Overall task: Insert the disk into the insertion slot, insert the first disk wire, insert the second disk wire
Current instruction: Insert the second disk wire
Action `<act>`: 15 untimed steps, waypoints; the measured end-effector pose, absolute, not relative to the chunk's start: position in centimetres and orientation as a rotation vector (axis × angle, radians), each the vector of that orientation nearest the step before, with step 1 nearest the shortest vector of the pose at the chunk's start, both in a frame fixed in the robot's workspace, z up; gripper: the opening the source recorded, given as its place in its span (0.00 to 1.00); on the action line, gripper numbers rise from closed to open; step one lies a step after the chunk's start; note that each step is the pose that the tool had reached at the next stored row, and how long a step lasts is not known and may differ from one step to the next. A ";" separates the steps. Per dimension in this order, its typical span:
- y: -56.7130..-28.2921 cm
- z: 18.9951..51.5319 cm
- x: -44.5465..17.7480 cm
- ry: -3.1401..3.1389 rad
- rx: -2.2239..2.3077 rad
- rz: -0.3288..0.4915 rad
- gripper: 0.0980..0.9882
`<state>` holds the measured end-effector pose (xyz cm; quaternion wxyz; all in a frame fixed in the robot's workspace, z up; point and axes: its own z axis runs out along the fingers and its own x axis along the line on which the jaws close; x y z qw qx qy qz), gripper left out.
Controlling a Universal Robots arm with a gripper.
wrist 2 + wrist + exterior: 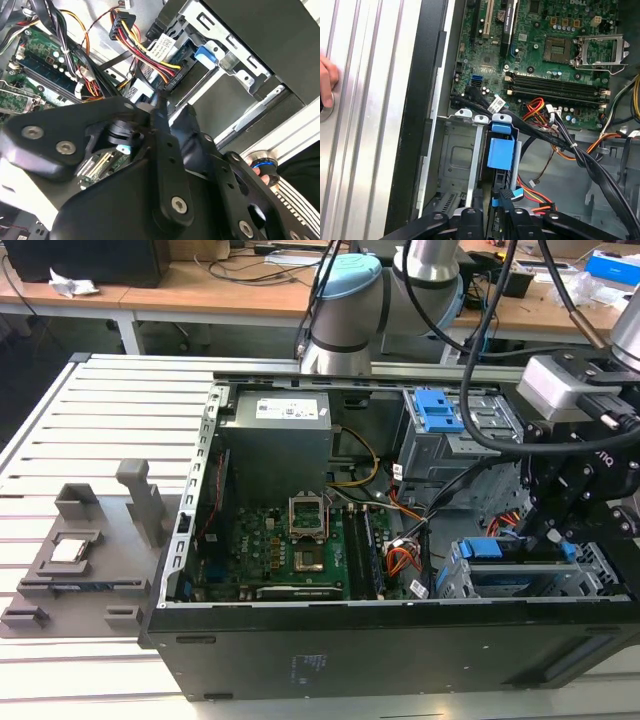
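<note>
Gripper at disk connector, disk seated in slot
Gripper fingers part open at the disk, which sits in the insertion slot, near right of the case.

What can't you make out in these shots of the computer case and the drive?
- Gripper fingertips: first wrist view, cut off by the picture's edge; open or shut unclear.
- Disk label: exterior view, the arm covers part of the disk.
- Insertion slot depth: the disk and cables hide how far the disk sits in.
</note>
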<state>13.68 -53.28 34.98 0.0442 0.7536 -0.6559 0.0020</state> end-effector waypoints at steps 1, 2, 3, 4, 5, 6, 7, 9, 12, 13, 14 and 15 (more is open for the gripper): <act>-53.3 35.0 13.7 -2.005 2.303 0.006 0.26; -53.0 35.0 13.5 -2.002 2.305 0.006 0.26; -52.6 34.9 13.4 -1.997 2.310 0.007 0.26; -52.6 34.9 13.4 -1.984 2.318 0.010 0.26; -52.6 34.8 13.4 -1.969 2.328 0.013 0.26; -52.5 34.8 13.4 -1.962 2.334 0.014 0.26; -52.5 34.7 13.4 -1.957 2.337 0.015 0.26; -52.5 34.5 13.4 -1.953 2.341 0.015 0.26; -52.4 34.2 13.4 -1.950 2.342 0.017 0.26; -52.4 34.2 13.4 -1.949 2.342 0.018 0.26; -52.4 34.2 13.4 -1.948 2.341 0.020 0.26; -52.4 34.2 13.4 -1.946 2.338 0.023 0.26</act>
